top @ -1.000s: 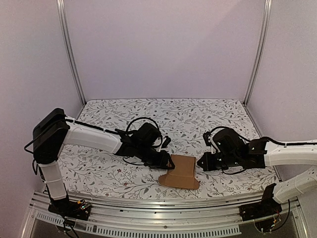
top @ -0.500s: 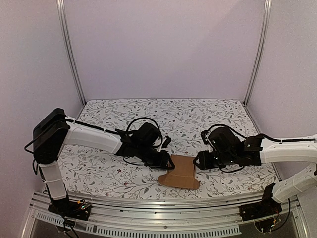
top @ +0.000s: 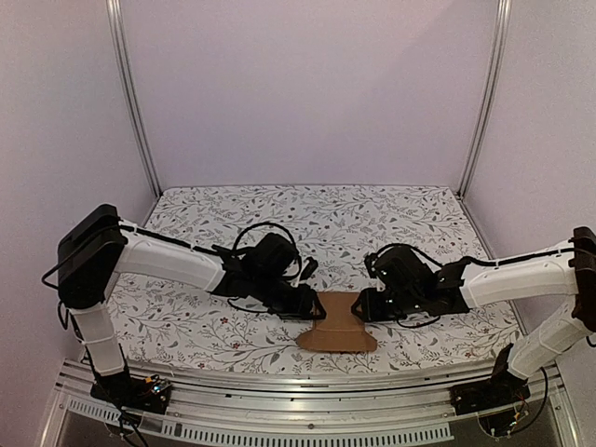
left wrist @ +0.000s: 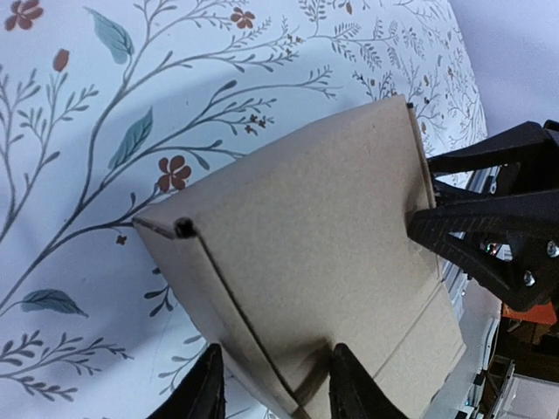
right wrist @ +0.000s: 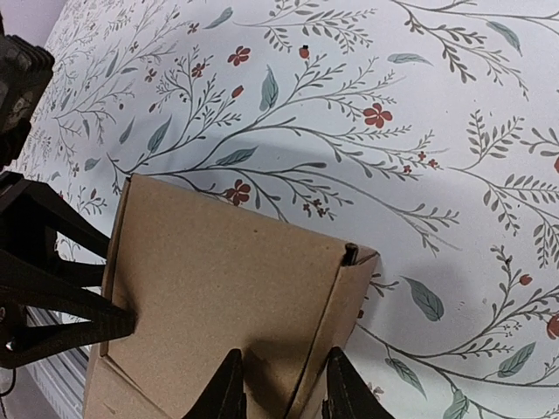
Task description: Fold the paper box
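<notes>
The left claw (left wrist: 275, 362) is set at a middling width, and a folded edge of the box (left wrist: 306, 236) is gripped between its fingers. The right claw (right wrist: 281, 362) is set about as narrow, and the opposite corner of the box is straddled by its fingers. Whether that corner is actually pinched cannot be told. The box is found low on the flowered table (right wrist: 454, 122), near the front edge and between the two arms, with its brown side walls already raised. It is judged to be light and thin, stiff across its panels but readily bent at the creases and easily crushed by a hard squeeze. A hold is best taken on the panel edges beside a crease, so that the flaps can be folded without denting.
</notes>
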